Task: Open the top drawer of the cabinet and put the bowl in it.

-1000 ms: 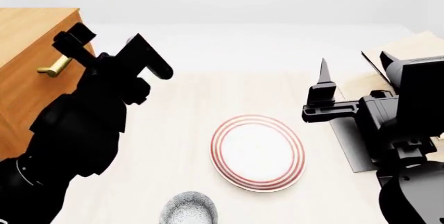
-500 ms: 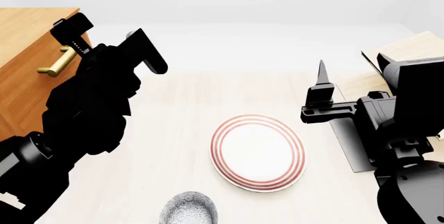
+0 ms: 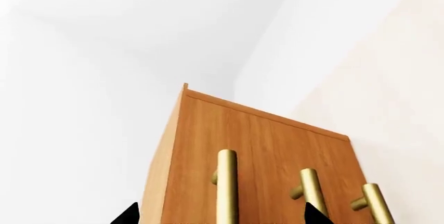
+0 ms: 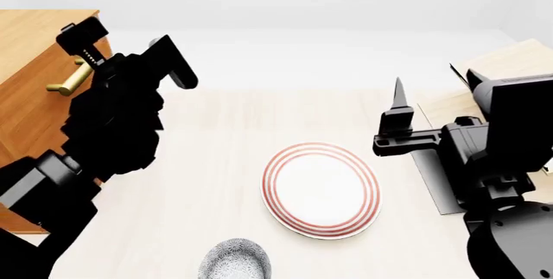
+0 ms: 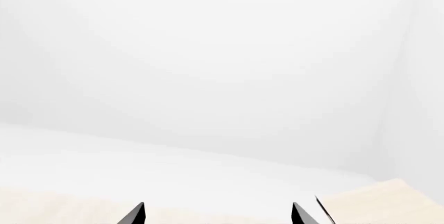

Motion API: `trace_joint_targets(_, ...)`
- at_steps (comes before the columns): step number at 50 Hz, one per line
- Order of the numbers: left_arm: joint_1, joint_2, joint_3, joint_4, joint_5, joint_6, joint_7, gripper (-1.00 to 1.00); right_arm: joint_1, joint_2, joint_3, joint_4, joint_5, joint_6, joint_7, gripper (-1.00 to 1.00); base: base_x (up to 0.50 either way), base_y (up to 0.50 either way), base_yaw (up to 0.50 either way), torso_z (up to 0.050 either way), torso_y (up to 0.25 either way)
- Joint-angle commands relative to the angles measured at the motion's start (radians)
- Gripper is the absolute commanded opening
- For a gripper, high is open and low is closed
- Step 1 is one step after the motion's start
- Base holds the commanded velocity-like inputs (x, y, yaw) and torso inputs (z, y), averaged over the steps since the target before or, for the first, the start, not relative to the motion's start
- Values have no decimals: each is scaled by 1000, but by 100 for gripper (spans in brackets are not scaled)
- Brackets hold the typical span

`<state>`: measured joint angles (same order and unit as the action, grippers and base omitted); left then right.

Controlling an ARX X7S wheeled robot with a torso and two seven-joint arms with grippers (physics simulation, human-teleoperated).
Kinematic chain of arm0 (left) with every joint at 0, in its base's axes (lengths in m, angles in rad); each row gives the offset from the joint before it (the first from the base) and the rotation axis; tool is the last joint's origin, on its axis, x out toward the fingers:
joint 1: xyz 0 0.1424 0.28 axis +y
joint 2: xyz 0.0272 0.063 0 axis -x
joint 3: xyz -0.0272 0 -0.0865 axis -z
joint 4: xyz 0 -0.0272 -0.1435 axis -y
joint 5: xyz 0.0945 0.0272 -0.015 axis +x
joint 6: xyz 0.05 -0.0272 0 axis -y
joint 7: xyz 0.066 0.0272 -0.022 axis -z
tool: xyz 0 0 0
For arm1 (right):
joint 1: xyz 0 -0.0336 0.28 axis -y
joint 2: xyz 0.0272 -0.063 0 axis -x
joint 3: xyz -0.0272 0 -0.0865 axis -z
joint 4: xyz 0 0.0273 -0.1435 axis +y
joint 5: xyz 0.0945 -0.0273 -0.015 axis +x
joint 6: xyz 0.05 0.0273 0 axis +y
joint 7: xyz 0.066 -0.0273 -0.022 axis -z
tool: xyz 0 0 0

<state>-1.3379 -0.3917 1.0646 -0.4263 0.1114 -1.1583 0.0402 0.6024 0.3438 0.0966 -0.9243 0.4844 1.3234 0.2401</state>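
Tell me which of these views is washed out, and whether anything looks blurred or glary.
Right wrist view: almost wholly flat white, only the fingertips and rack's edge sharp. Left wrist view: bright and pale around the crisp cabinet. Head view: even light, faint shadows, no blur; plate and bowl sharp.

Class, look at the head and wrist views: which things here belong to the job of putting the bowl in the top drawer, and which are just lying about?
Belongs to the job:
cabinet
top drawer's handle
bowl
left tool, open, by the handle

Just lying about:
plate
shelf rack
right tool, open, idle
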Motion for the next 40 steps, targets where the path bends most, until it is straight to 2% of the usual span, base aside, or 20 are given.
trace_joint_targets(1, -10, 41, -10, -141, -7, 61, -18, 100, -19, 8, -8, 16, -1, -29, 2, 100, 0, 0, 0, 0, 0)
trace_joint_targets(40, -10, 130, -48, -486, -29, 236, -86, 100, -57, 19, -3, 54, 6, -80, 14, 100, 0, 0, 0, 0, 0)
